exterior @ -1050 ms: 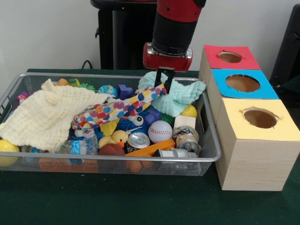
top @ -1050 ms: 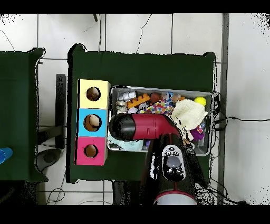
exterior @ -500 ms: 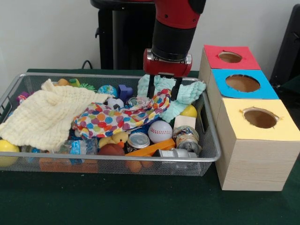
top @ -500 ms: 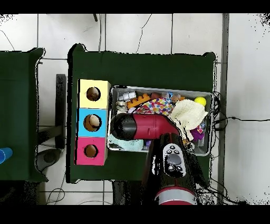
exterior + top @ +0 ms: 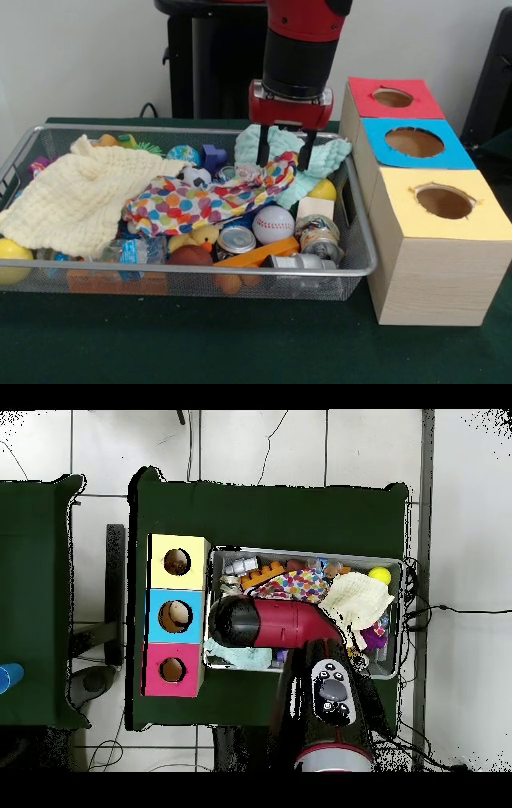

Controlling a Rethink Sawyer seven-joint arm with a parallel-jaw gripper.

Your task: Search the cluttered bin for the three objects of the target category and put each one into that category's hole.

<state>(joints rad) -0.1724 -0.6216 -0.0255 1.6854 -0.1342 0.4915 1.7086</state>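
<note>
While the red and black arm [image 5: 298, 44] points straight down over the far right part of the wire bin [image 5: 356, 264], its gripper [image 5: 283, 154] hangs with fingers [image 5: 262, 147] spread wide and nothing between them. In the overhead view the arm covers the gripper and the bin's middle. The polka-dot cloth [image 5: 204, 196] lies just below the fingertips, its right end touching or nearly touching the right finger; I cannot tell which. Behind the gripper sits the mint cloth [image 5: 320, 156], and the cream knitted cloth [image 5: 76, 196] covers the bin's left side. Much of the clutter is buried beneath these cloths. To the right of the bin stand the red box [image 5: 392, 98], blue box [image 5: 416, 142] and yellow box [image 5: 444, 202], each with a round hole.
</note>
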